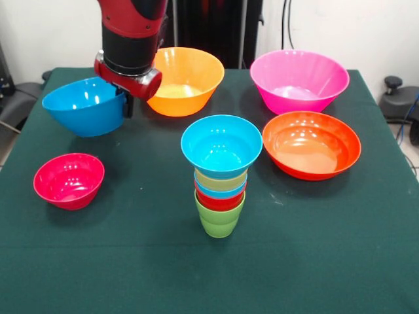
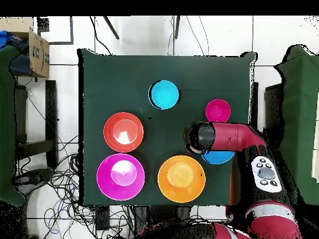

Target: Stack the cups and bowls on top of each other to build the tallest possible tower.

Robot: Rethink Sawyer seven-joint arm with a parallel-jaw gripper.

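Gripper [image 1: 128, 98] of mine pinches the rim of the medium blue bowl [image 1: 85, 106], holding it tilted and lifted at the table's edge, well apart from the tower [image 1: 221, 176]. That tower is narrow at its green base and already capped by a small blue bowl [image 1: 221, 145]; setting mine down off-centre could topple it

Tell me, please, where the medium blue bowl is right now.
In the front view the medium blue bowl hangs tilted at the gripper, upper left, beside the yellow-orange bowl and behind the magenta bowl.
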